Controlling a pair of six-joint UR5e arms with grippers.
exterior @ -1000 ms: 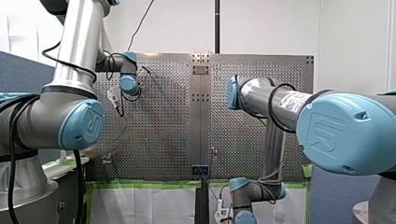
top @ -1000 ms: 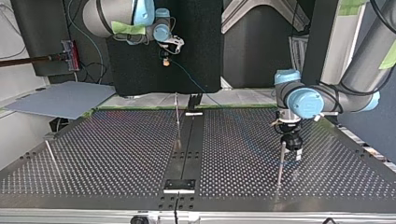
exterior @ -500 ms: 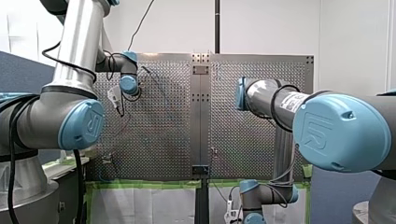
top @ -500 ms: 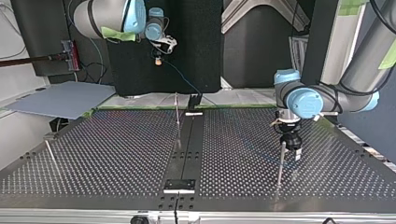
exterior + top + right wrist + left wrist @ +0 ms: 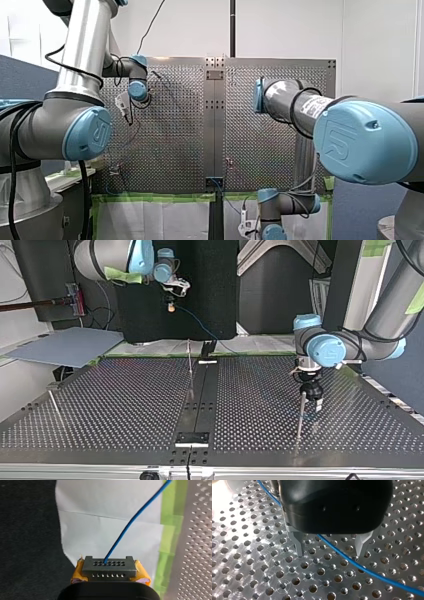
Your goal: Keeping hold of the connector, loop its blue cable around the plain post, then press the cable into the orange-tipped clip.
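Right gripper (image 5: 109, 573) clamps the connector (image 5: 109, 566), past the perforated table's (image 5: 100, 405) far edge in the top view; its blue cable (image 5: 130, 525) passes between the left gripper's (image 5: 330, 552) spread fingers.

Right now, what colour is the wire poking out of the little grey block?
Blue. The cable shows best in the right wrist view, leaving the grey connector.

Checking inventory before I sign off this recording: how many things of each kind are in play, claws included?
Two-fingered claws: 2, my left claw and my right claw
Thin metal posts: 3, at the top view's middle, beside my left claw, at its left
Blue cable: 1
Grey multi-hole connector: 1
Total: 7
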